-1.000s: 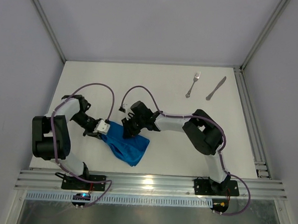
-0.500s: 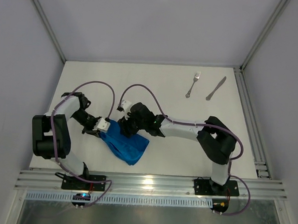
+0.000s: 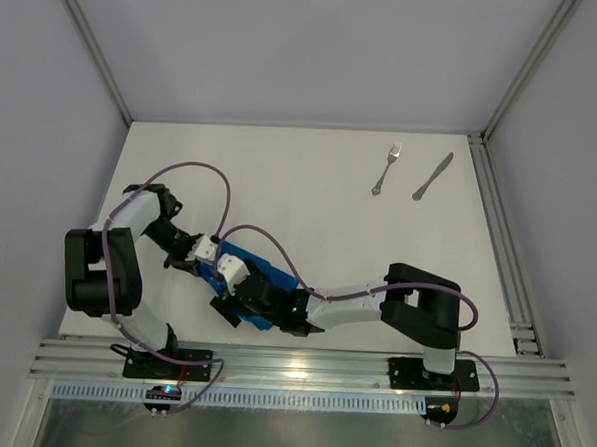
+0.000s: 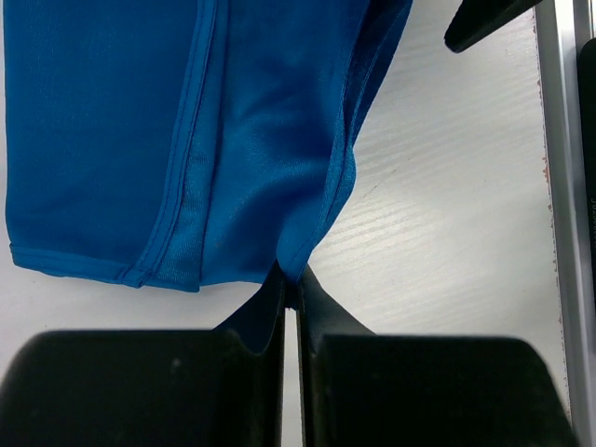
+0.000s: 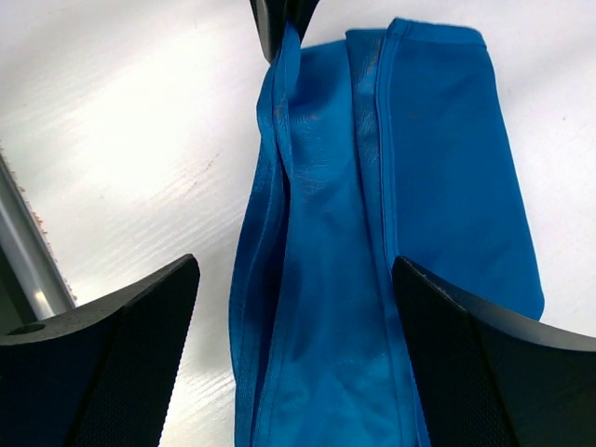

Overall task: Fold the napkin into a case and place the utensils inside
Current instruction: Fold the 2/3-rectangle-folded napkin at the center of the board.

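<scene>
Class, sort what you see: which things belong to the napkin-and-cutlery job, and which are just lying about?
Job: blue napkin, fork, knife, left gripper pinching the napkin, open right gripper.
Just there: table, purple cables, metal rail.

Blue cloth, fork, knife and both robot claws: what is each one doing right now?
Bright blue soft cloth napkin: folded in long layers.
Left gripper: shut on napkin's edge.
Right gripper: open above napkin.
Small silver metal fork: lying loose, apart from napkin.
Slim silver metal knife: lying loose beside fork.
</scene>
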### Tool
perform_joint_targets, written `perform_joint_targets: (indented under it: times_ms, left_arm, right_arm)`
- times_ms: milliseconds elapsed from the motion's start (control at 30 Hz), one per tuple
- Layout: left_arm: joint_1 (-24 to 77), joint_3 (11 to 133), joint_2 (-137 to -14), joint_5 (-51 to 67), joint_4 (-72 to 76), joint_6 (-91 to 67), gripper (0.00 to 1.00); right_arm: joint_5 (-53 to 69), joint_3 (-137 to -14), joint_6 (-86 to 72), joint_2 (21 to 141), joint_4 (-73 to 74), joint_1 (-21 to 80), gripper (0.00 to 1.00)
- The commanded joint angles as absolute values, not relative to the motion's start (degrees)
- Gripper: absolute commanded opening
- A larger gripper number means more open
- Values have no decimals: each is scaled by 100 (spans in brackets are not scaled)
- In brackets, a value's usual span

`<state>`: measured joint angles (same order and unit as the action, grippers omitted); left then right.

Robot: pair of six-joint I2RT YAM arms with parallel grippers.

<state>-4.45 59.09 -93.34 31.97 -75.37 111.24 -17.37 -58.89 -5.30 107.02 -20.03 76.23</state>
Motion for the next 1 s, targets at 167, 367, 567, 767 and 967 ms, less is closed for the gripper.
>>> perform_joint_targets:
  times_ms: [167,367,567,767,967]
  left_arm:
    - [-413,5994,-9413,3278,-7848,11171,0]
    - [-422,6266,-9606,3313,-8068,11153,0]
    - [-422,6302,-9650,3349,-8182,11215,0]
    - [-422,6390,-9791,3305,-8235,11109,0]
    - [-422,6425,-9791,3340,-8279,11109,0]
  right_arm:
    - [-2874,-6416,-571,11284,-1995,7954,88]
    - [-2953,-6355,-475,11364,-1802,8112,86]
    - [-2839,-6425,-685,11443,-1415,8139,58]
    - [-2786,-6153,-905,11233,-1433,8130,37]
    - [-2515,-6205,-931,11162,-1293,8130,16]
